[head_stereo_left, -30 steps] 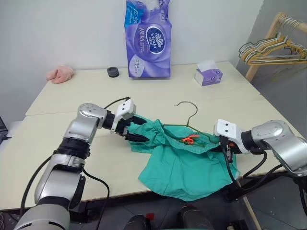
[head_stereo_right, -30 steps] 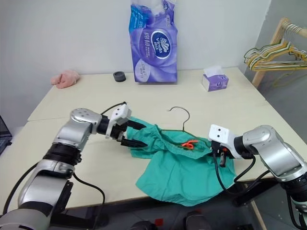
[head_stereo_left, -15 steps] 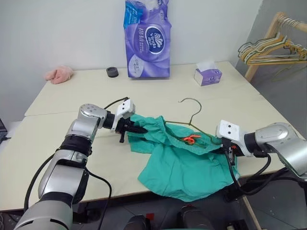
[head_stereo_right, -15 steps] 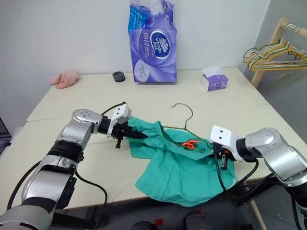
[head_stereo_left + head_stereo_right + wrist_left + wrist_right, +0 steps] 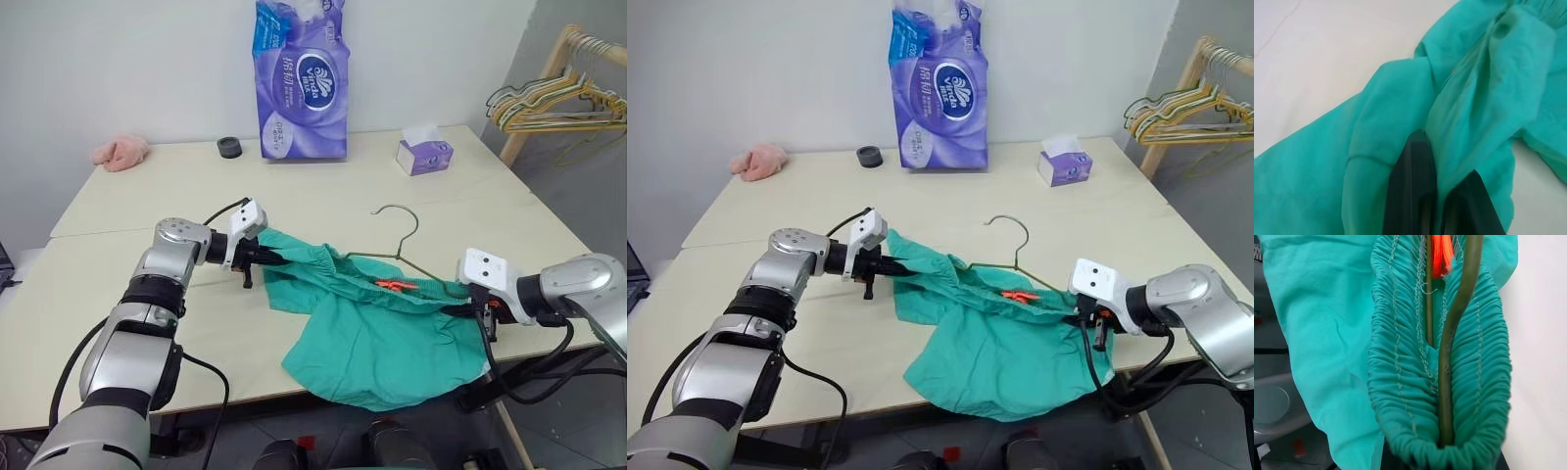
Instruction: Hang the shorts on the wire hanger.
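— So why are both end effectors clamped on the shorts (image 5: 377, 328)?
— Left end effector (image 5: 266, 260) and right end effector (image 5: 1095, 323) stretch the waistband over the wire hanger (image 5: 397, 257), at the counter (image 5: 323, 176) edge.

Teal-green shorts (image 5: 377, 333) spread on table edge, olive wire hanger (image 5: 404, 257) threaded through gathered waistband, hook up

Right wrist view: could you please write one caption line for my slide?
Wire hanger threaded inside the gathered waistband of the teal shorts, beside an orange cord.

Wire hanger (image 5: 411, 266) inside shorts (image 5: 377, 338); both on table (image 5: 147, 196).
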Robot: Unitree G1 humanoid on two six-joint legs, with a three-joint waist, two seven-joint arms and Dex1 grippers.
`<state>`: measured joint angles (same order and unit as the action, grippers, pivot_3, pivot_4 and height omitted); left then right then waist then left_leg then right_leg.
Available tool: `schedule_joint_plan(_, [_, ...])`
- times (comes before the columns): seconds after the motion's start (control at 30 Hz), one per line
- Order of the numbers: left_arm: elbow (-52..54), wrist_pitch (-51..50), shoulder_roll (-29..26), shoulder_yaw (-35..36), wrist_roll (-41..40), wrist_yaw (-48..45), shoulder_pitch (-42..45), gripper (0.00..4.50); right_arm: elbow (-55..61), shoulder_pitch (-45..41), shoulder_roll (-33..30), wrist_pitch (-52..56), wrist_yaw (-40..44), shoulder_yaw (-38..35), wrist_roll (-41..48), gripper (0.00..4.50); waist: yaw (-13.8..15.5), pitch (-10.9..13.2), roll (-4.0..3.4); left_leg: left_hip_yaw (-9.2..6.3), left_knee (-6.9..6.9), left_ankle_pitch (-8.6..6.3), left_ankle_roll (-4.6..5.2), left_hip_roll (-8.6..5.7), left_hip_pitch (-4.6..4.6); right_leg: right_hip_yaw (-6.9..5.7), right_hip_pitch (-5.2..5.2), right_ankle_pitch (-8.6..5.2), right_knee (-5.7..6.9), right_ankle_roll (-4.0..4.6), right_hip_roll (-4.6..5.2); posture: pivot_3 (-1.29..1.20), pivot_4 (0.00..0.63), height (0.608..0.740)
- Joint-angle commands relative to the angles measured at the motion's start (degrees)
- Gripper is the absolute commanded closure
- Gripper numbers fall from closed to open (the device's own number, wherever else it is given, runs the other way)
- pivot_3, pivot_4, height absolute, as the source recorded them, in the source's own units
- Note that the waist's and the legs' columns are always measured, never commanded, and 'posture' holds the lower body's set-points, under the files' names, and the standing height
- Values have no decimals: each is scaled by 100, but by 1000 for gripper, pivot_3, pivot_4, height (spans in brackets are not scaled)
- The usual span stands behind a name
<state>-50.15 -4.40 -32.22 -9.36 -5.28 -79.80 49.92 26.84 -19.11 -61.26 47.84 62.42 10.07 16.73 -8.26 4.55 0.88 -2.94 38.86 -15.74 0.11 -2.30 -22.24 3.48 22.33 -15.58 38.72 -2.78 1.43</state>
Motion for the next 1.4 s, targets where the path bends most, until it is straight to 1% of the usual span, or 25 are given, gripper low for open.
schedule_joint_plan(0.03, [102, 96, 67, 144, -53, 33, 119, 4475, 212, -133, 49, 1, -114, -156, 63, 4500, -1, 0, 0, 0, 0, 0, 0, 0, 0, 0, 0, 0, 0, 0, 0, -222, 34, 740])
schedule_joint_plan(0.2, [374, -121, 245, 269, -259, -39, 138, 4475, 165, -282, 265, 36, -267, 25, 12, 4500, -1, 0, 0, 0, 0, 0, 0, 0, -1, 1, 0, 0, 0, 0, 0, -221, 35, 740])
schedule_joint_plan(0.4, [512, -113, 183, 297, -211, 30, 65, 4475, 117, -336, 309, 20, -309, 48, 23, 4500, -2, 0, 0, -1, 0, 0, 0, 0, -1, 0, 1, 0, 1, 0, 0, -214, 34, 740])
schedule_joint_plan(0.47, [512, -279, 170, 319, -219, 90, 57, 4475, 120, -337, 316, 34, -314, 32, 43, 4500, -2, 0, 0, -1, 0, 0, 0, 0, -1, 0, 1, 0, 1, 0, 0, -214, 34, 740])
schedule_joint_plan(0.57, [554, -347, 192, 448, -286, 236, 77, 3880, 128, -330, 328, 62, -321, 2, 78, 4500, -3, 0, 0, -1, 0, 0, 0, 0, -1, -1, 1, 0, 1, 0, 0, -214, 34, 740])
schedule_joint_plan(0.73, [481, 171, 142, 764, -214, 982, 185, 2354, 201, -224, 388, 296, -403, -174, 243, 4500, 8, 0, 0, -1, 0, 0, -1, 0, -1, 0, 1, 0, 1, 0, 0, -215, 38, 740])
schedule_joint_plan(0.77, [340, 293, 82, 857, -173, 1232, 277, 2087, 220, -154, 422, 433, -472, -297, 332, 4500, 10, 0, 1, -1, 0, 0, -1, 0, -1, 1, 1, 0, 1, 0, 1, -215, 38, 740])
schedule_joint_plan(0.83, [185, 478, -16, 993, -102, 1685, 399, 2087, 287, 24, 551, 834, -657, -659, 608, 4500, 17, 1, 3, -3, 0, 0, -1, 0, -1, 0, 1, 0, 1, 0, 1, -221, 46, 740])
schedule_joint_plan(0.9, [271, 422, -53, 1048, -149, 1799, 405, 2087, 409, 198, 686, 1219, -852, -1023, 849, 4500, 17, 3, 5, -5, 0, -1, -1, 0, -4, -1, 1, 0, 1, 0, 1, -227, 52, 740])
schedule_joint_plan(0.93, [572, 272, -32, 1023, -245, 1661, 294, 2087, 483, 300, 803, 1527, -975, -1290, 1014, 4500, 16, 3, 5, -5, 0, -1, -1, 0, -5, -1, 2, 0, 3, 0, 2, -229, 55, 740])
schedule_joint_plan(1.03, [2165, -504, 116, 658, -579, 1091, -409, 2087, 820, 700, 1304, 2827, -1425, -2454, 1497, 4500, 32, 1, 1, -6, -1, -1, -2, 0, -9, -1, 2, 0, 1, 0, 5, -256, 73, 740])
schedule_joint_plan(1.1, [3090, -1103, 208, 376, -770, 892, -753, 2087, 1083, 917, 1627, 3628, -1656, -3162, 1637, 4500, 40, 1, 0, -10, 0, -2, -2, -1, -13, -2, 0, 0, -1, 0, 6, -272, 81, 740])
schedule_joint_plan(1.17, [3808, -1604, 319, 193, -1007, 798, -915, 2087, 1367, 1077, 1871, 4231, -1830, -3697, 1702, 4500, 30, 4, 1, -12, 4, -2, -2, -3, -17, -2, 1, 0, 2, 0, 8, -298, 90, 740])
schedule_joint_plan(1.27, [4483, -2183, 509, 57, -1397, 713, -899, 2087, 1690, 1464, 2071, 4466, -2132, -4292, 1913, 4500, -18, 6, -3, -11, 6, -2, -2, -3, -18, -2, 3, 0, 6, 0, 6, -321, 98, 740])
schedule_joint_plan(1.4, [4764, -2369, 800, 17, -1639, 816, -703, 2087, 2023, 1850, 2282, 4466, -2606, -4870, 2294, 4500, -120, 14, -19, -4, 2, -3, -1, -3, -10, 3, -3, -4, 4, -6, -1, -355, 107, 740])
